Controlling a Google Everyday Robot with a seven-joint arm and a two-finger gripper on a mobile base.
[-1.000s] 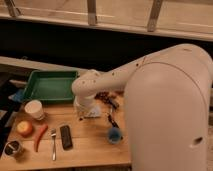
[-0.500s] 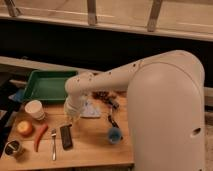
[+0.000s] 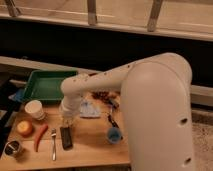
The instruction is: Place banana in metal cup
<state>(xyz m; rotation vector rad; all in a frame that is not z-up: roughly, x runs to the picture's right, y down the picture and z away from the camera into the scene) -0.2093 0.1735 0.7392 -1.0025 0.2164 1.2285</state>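
The banana does not show anywhere in the camera view; it may be hidden by the arm. The metal cup (image 3: pixel 14 147), small, grey and shiny, stands at the table's front left corner. My gripper (image 3: pixel 66 121) hangs under the white wrist, just above the far end of a flat black object (image 3: pixel 65 136), well to the right of the metal cup. Nothing can be made out in the gripper. The big white arm covers the right edge of the table.
Between gripper and metal cup lie a fork (image 3: pixel 53 144), a red-orange pepper (image 3: pixel 40 137) and an orange fruit (image 3: pixel 25 128). A white cup (image 3: pixel 35 109) stands before the green tray (image 3: pixel 47 85). A pale packet (image 3: pixel 90 108), dark clutter (image 3: pixel 107 100) and a blue cup (image 3: pixel 114 134) sit right.
The arm has swung left and toward the table's front, carrying the gripper from beside the pale packet to above the black object.
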